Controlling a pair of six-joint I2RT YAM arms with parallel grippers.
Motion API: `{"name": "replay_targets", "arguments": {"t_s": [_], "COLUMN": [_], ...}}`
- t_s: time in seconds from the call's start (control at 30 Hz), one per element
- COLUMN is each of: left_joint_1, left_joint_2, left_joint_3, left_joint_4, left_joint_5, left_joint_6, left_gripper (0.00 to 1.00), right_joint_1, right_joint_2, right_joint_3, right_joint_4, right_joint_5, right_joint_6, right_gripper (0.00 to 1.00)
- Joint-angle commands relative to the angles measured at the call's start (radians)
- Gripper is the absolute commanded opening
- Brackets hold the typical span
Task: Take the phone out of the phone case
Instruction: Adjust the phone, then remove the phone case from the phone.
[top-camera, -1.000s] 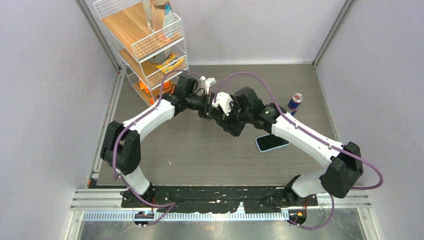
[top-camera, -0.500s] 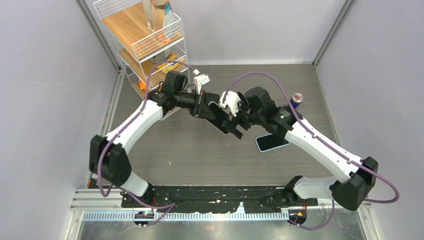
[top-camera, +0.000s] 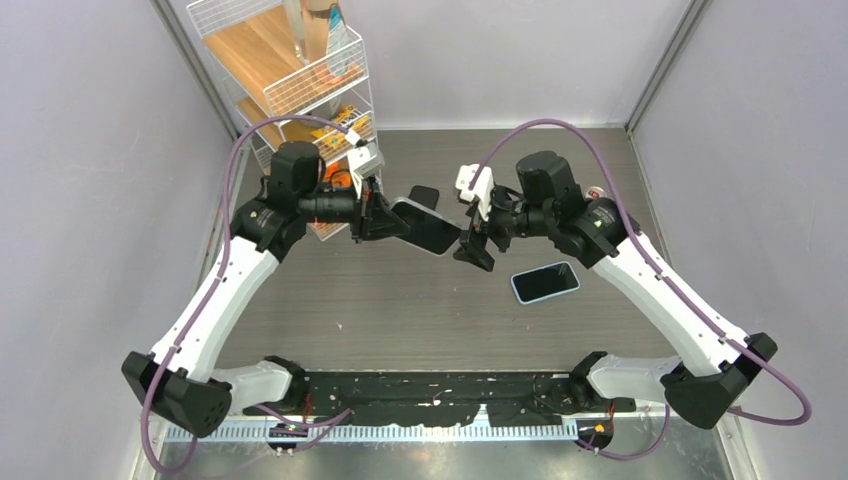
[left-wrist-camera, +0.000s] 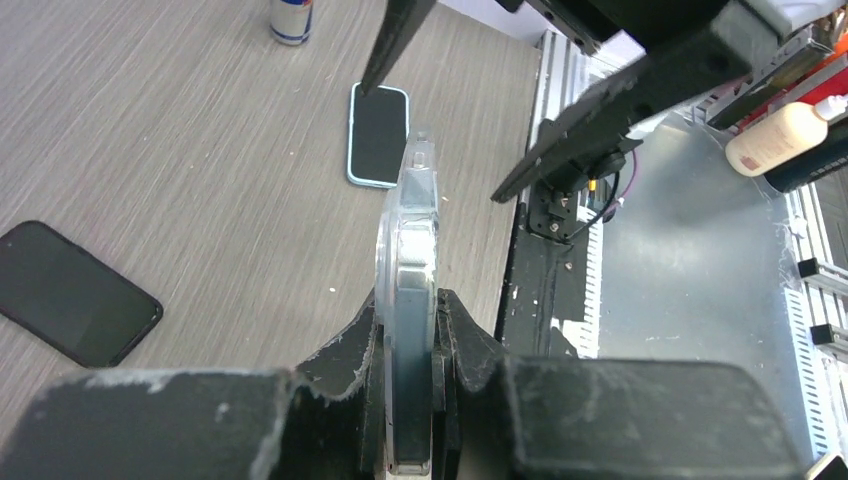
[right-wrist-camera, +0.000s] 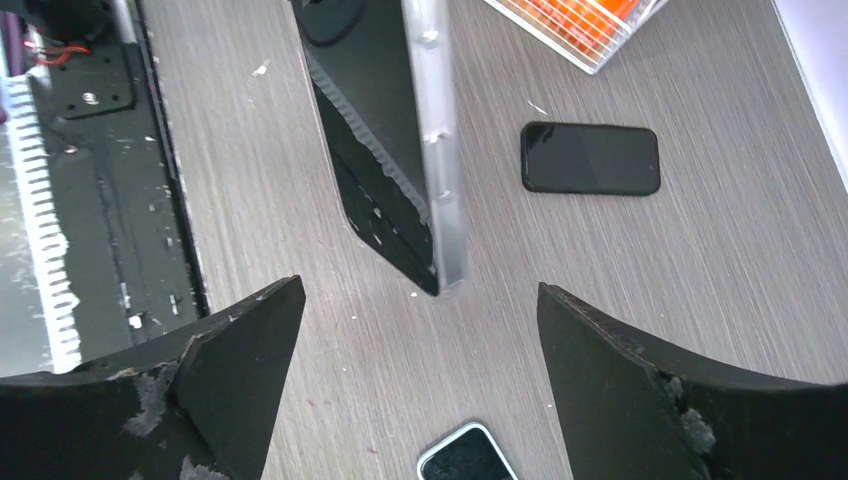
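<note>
My left gripper (top-camera: 388, 220) is shut on a dark phone in a clear case (top-camera: 428, 227) and holds it above the table. In the left wrist view (left-wrist-camera: 412, 330) the cased phone (left-wrist-camera: 408, 230) stands edge-on between the jaws. My right gripper (top-camera: 472, 238) is open and empty, just right of the phone's free end. In the right wrist view (right-wrist-camera: 420, 290) the phone's dark face and clear case rim (right-wrist-camera: 440, 150) hang just beyond my spread fingertips (right-wrist-camera: 270, 310), not touching them.
A phone in a light blue case (top-camera: 545, 283) lies on the table under the right arm. A bare black phone (top-camera: 424, 195) lies behind the held one. A wire shelf rack (top-camera: 300, 90) stands at the back left. A drink can (left-wrist-camera: 292, 15) stands further right.
The two grippers were close together on the cased phone. The right gripper has let go and opened. The left arm has drawn back to the left with the cased phone.
</note>
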Motion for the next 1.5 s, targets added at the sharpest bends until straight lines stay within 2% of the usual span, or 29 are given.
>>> {"name": "replay_targets", "arguments": {"t_s": [0.0,0.3,0.63,0.87,1.03,1.17,1.23,1.47], "left_joint_1": [0.0,0.0,0.0,0.0,0.0,0.0,0.0,0.0], "left_joint_2": [-0.068,-0.124,-0.158,-0.171,-0.174,-0.176,-0.175,-0.171], "left_joint_3": [-0.005,-0.046,-0.093,-0.122,-0.13,-0.137,-0.14,-0.142], "left_joint_4": [0.016,0.075,0.17,0.197,0.212,0.211,0.205,0.212], "left_joint_5": [0.063,0.095,0.153,0.161,0.156,0.146,0.137,0.115], "left_joint_6": [0.02,-0.033,-0.107,-0.111,-0.114,-0.108,-0.101,-0.109], "left_gripper": [0.0,0.0,0.0,0.0,0.0,0.01,0.07,0.49], "right_joint_1": [-0.038,-0.049,-0.048,-0.048,-0.048,-0.048,-0.048,-0.048], "right_joint_2": [0.004,0.064,0.148,0.182,0.19,0.179,0.17,0.136], "right_joint_3": [0.096,0.152,0.153,0.141,0.122,0.107,0.1,0.077], "right_joint_4": [-0.034,-0.089,-0.091,-0.088,-0.077,-0.071,-0.067,-0.059], "right_joint_5": [-0.152,-0.39,-0.509,-0.564,-0.577,-0.568,-0.548,-0.515], "right_joint_6": [-0.001,-0.015,-0.009,0.007,0.019,0.028,0.031,0.024], "right_gripper": [0.9,0.78,0.61,0.41,0.17,0.1,0.07,0.05]}}
